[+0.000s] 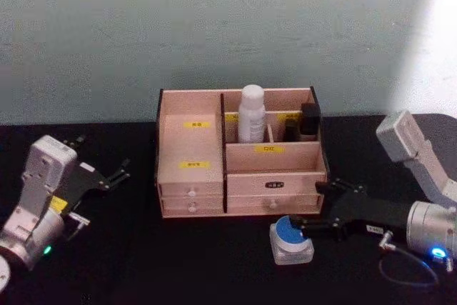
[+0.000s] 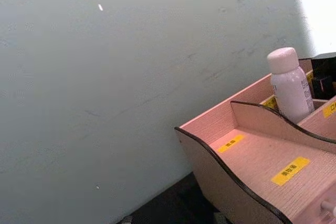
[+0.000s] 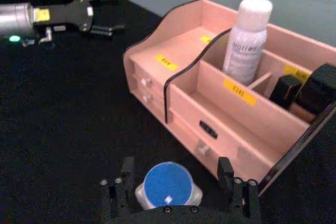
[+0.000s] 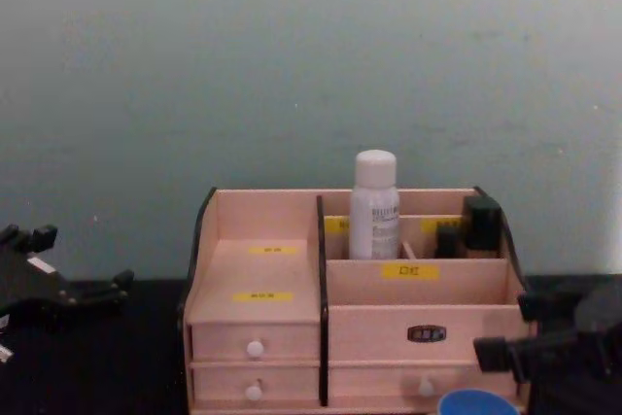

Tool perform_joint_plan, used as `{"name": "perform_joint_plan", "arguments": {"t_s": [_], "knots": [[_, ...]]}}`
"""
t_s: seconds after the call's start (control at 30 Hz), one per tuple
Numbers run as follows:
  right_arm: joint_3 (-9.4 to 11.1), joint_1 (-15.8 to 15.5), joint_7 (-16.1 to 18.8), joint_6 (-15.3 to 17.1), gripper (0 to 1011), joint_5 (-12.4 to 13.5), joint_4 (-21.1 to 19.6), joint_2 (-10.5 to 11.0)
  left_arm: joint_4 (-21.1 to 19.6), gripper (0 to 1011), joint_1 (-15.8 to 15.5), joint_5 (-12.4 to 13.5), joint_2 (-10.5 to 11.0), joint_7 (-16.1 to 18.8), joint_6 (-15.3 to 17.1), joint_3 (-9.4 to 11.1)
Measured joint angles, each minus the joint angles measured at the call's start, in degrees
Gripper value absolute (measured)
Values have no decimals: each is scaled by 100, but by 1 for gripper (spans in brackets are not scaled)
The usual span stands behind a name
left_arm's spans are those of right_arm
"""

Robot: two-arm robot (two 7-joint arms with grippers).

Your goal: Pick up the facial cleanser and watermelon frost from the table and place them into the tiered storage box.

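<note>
— Item one, far left?
— The left gripper: fingers spread, holding nothing. It is idling over the black table, well apart from the work.
— Next along?
— The tiered storage box, drawers facing the robot. The facial cleanser is standing upright in a rear compartment, so that half of the job is reading as finished. Dark containers are occupying the slot to its right.
— And at the right?
— The watermelon frost is sitting on the table just in front of the box's right corner, blue lid up. The right gripper is coming in towards it, jaws wide, fingers not yet around it, seemingly lining up a side grasp. The pads are not touching the jar yet.
</note>
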Motion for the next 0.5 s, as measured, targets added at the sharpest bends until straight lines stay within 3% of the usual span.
{"name": "perform_joint_plan", "arguments": {"t_s": [0.5], "knots": [[-345,-11,-133,143,1002,94,58,122,0,1002,0,0,0,0,0,0]]}}
